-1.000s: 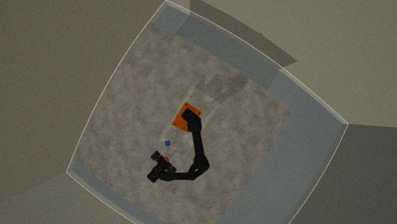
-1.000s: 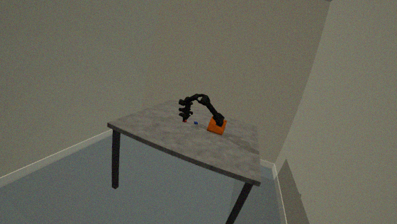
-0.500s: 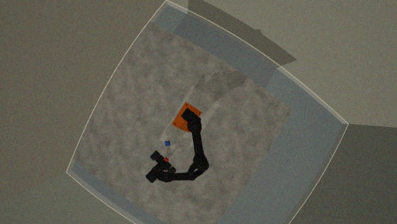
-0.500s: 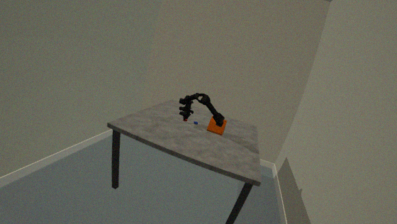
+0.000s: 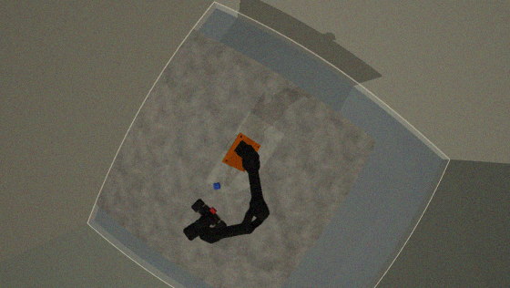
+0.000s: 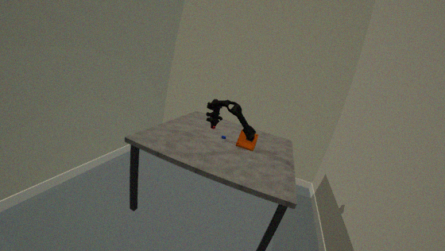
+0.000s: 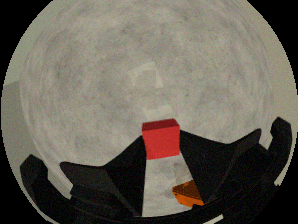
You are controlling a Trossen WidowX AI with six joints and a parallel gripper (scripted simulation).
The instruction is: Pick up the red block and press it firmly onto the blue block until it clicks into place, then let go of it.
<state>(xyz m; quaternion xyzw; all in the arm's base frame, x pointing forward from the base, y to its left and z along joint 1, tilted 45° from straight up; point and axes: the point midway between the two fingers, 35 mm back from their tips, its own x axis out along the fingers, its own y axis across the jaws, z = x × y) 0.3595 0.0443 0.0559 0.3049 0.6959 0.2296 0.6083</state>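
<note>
The red block [image 5: 212, 210] [image 6: 213, 127] [image 7: 161, 142] is between the fingers of the gripper [image 5: 213, 210] [image 6: 213, 126] [image 7: 161, 141], which is closed on it, the fingers part-way apart and one against each side. In the exterior view the gripper points down and holds the block above the desk [image 5: 159, 137] [image 6: 179, 147] [image 7: 90, 65].

The blue block [image 5: 217, 186] [image 6: 223, 137] sits on the desk, apart from the red one: at about 12 o'clock from it in the top view, between 4 and 5 o'clock in the exterior view.

Farther out, at about 1 o'clock from the blue block in the top view, lies the orange plate [image 5: 229, 159] [image 6: 244, 145] [image 7: 186, 195]; the wrist view shows part of it at 5 o'clock from the red block. The black arm [image 5: 256, 187] [image 6: 242, 119] stands on this plate, and in the top view its elbow bends at 3 o'clock from the red block.

In the exterior view, dark legs [image 6: 134, 179] carry the desk over a blue-grey floor [image 5: 332, 219] [image 6: 179, 206], with a pale skirting [image 6: 79, 167] along the wall.
</note>
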